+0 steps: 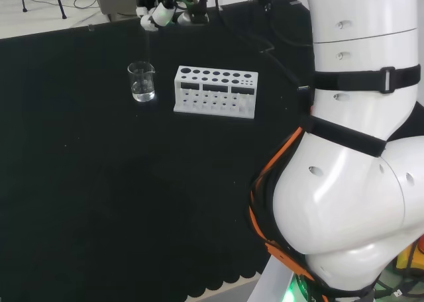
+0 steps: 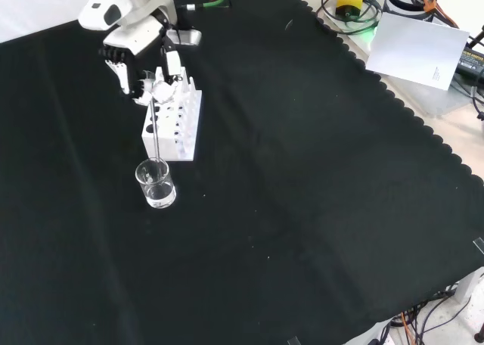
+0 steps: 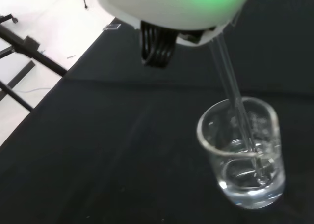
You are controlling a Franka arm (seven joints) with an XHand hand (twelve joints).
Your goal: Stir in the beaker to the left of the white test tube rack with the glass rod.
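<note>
Wrist view — thin clear glass rod point(image 3: 239, 106) dips into the beaker point(image 3: 244, 153)

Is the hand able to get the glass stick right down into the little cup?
Yes, it looks so. The hand holds the glass rod above the beaker, whose mouth is open, and the rod's tip already reaches into it. The white rack stands beside it, not in the way.

White rack point(image 1: 215, 92), clear beaker point(image 1: 142, 81), black cloth point(image 1: 99, 183).
</note>
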